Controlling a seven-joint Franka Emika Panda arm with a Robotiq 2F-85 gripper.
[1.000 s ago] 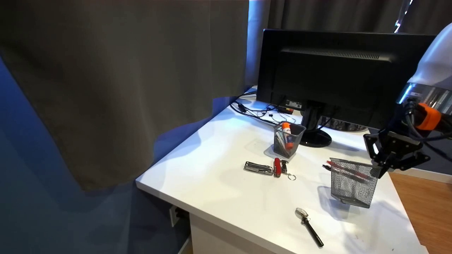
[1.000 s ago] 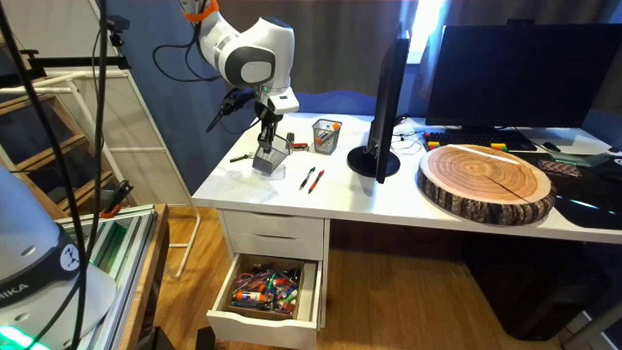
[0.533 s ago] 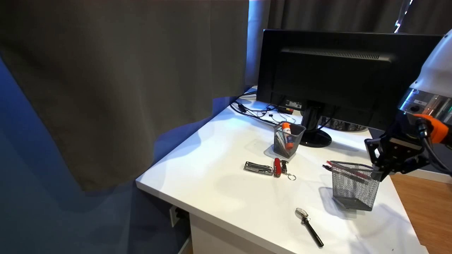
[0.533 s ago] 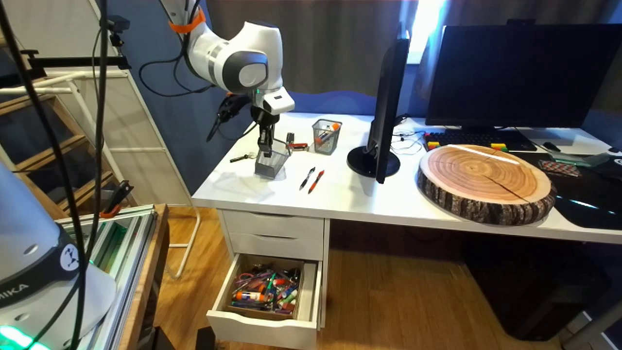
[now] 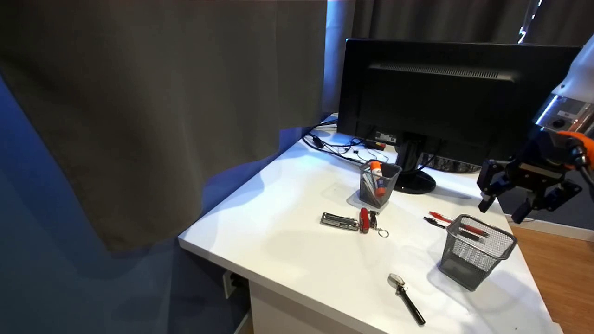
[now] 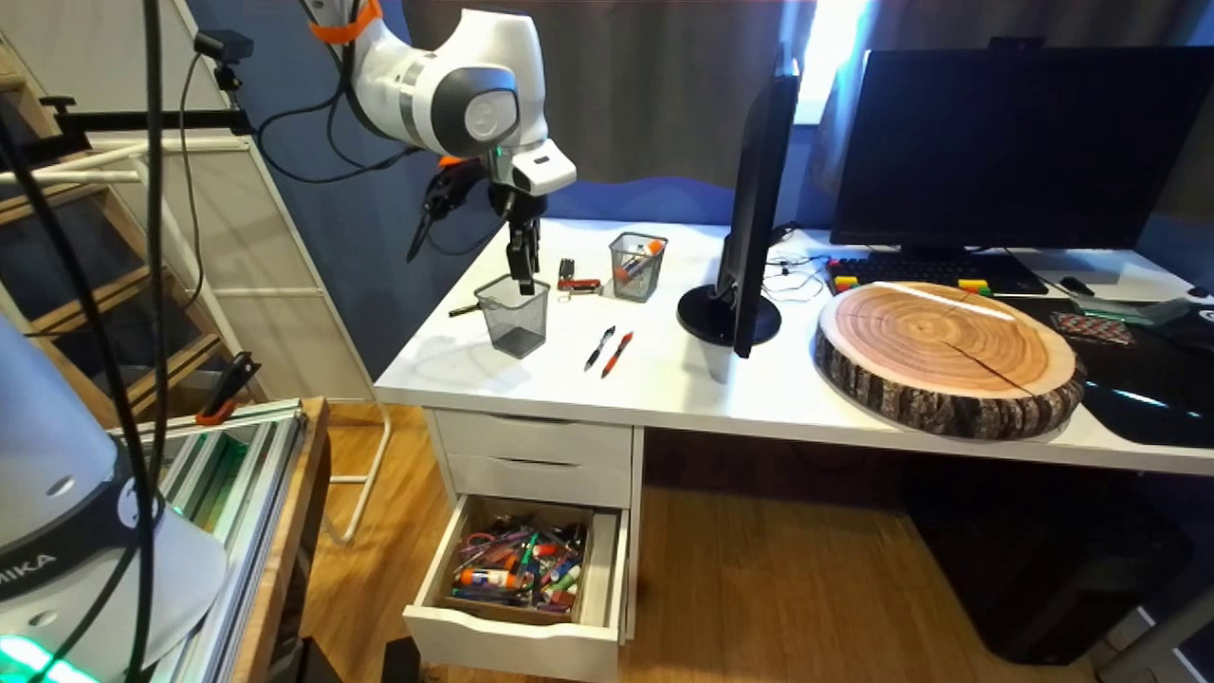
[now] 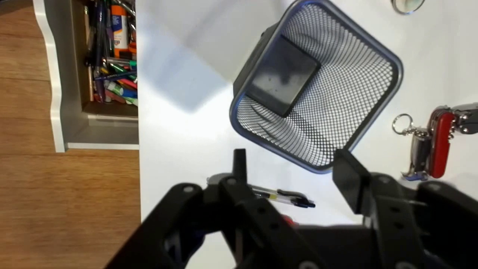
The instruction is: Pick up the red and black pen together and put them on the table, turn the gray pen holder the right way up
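The gray pen holder (image 6: 517,327) stands on the table (image 6: 664,394) with its mouth up, and its base appears to sit flat. The gripper (image 5: 502,210) hangs just above its rim, the jaws wide apart and nothing between them. The red pen (image 6: 616,355) and the black pen (image 6: 599,348) lie side by side on the table, to the right of the holder in an exterior view. So I judge the work nearly finished; the step in hand is to leave the holder without disturbing it. For this, the gripper should rise straight up, slowly and with jaws spread, because a light mesh cup would probably tip if its edge were caught. In the wrist view a corner of the rim is covered, but in an exterior view the fingertips (image 5: 485,204) are seen apart from it. Only then is a sideways move safe, and not a low one to the right, where the pens could be swept. Farther and to the right stands the second pen holder (image 6: 634,287) with a glue stick (image 5: 378,178); the multitool (image 5: 340,221) and red pocket knife (image 5: 364,221) lie at the far side, the black-handled tool (image 5: 407,298) to the left. The black monitor (image 6: 762,209) would obstruct a wide swing to the right, and the open drawer (image 6: 517,640) reaches out below, at the near side.
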